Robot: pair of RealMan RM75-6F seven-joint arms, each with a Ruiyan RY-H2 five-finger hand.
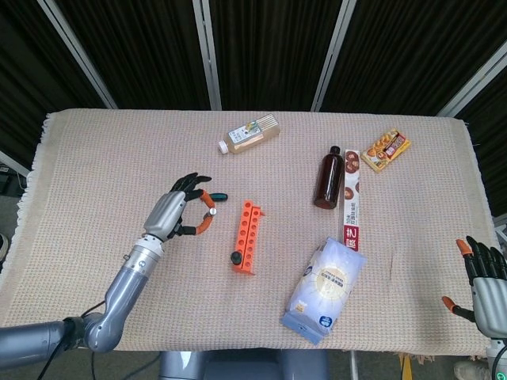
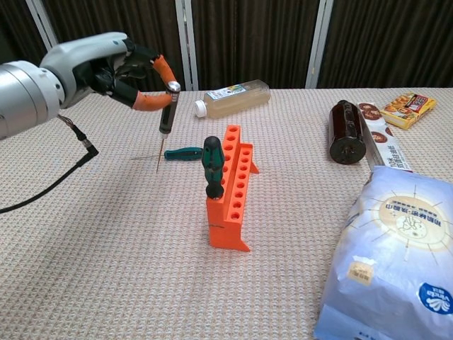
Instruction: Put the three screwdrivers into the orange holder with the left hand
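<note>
Head view: left hand (image 1: 176,212) sits left of centre, raised off the tabletop (image 1: 103,158), fingers (image 1: 204,225) pinching a slim screwdriver (image 1: 211,211) by its top. The orange holder (image 1: 246,237) lies just right of it, with a green-handled screwdriver (image 1: 235,257) stuck in its near end. Another green one (image 1: 215,195) peeks out beside the hand. Right hand (image 1: 485,281) is down in the lower right corner, fingers spread, holding nothing.

Chest view: left hand (image 2: 106,67) is upper left, the slim screwdriver (image 2: 164,124) hanging tip-down from it. The third screwdriver (image 2: 182,153) lies flat to the left of the holder (image 2: 232,193).
</note>
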